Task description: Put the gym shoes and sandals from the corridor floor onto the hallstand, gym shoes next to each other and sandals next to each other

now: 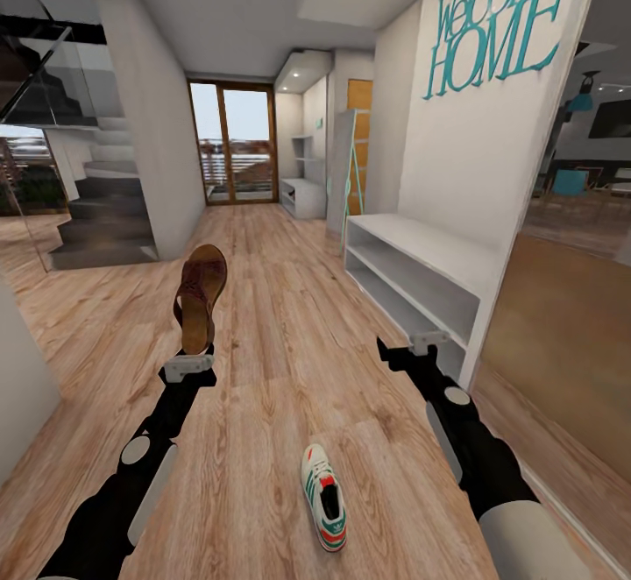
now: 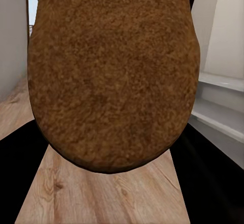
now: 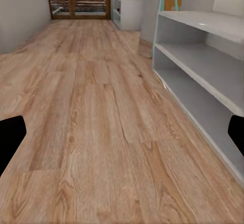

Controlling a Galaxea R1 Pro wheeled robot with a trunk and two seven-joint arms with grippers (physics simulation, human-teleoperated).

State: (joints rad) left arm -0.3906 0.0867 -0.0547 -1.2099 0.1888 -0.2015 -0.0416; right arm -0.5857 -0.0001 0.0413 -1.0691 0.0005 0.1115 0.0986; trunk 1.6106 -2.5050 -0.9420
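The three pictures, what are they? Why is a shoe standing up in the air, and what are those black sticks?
Those black sticks are a robot's two arms. The big picture comes from a camera on its head; the other two come from cameras on its wrists. The left end effector is holding a brown sandal upright; up close it looks like a brown blob. The right end effector is open and holds nothing. A white sneaker lies on the wooden floor. The white rack stands along the wall at the right.

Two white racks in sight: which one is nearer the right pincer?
The two-tier white rack under the Welcome HOME wall, right beside the right pincer. The other white unit stands far down the corridor by the glass door.
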